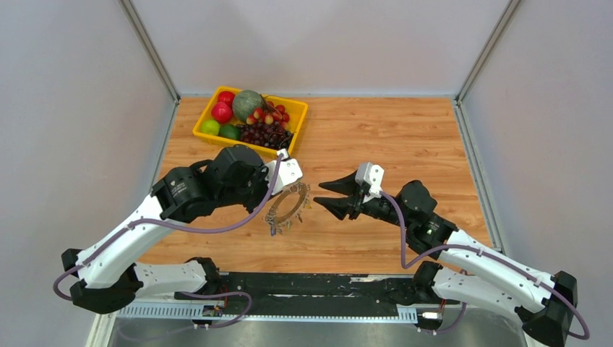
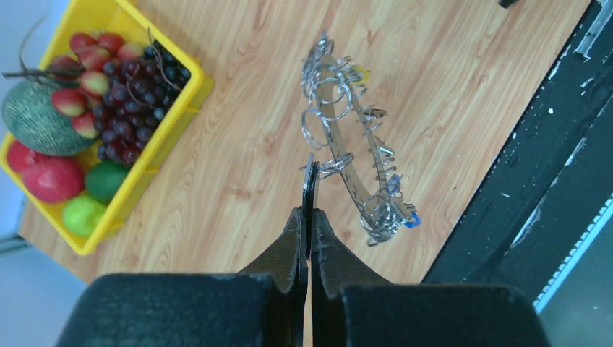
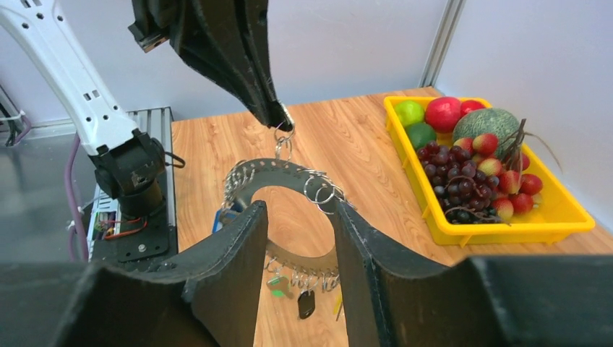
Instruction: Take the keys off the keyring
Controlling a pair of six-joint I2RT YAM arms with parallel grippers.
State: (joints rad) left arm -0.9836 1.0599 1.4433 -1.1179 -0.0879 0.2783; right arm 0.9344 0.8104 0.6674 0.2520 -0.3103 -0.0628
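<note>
Keyring (image 3: 271,176): hangs above the table (image 1: 405,144), centre-left, with the keys (image 3: 303,289) dangling along its lower edge.
Right gripper (image 1: 318,195): half open and empty, just right of the ring.
Left gripper (image 2: 309,213): clamped on a thin piece at the ring's top, likely one of the keys.
Risk: the ring hangs free, so a nudge could swing it. The right fingers might then miss, or the thin pinch could slip.

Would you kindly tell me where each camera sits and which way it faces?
Top external: above and behind, looking down on the table; both arms show.
Left wrist: looks down past the shut left gripper at the keyring.
Right wrist: looks across through the open right gripper at the keyring.
Shared: all see the keyring and yellow tray.
</note>
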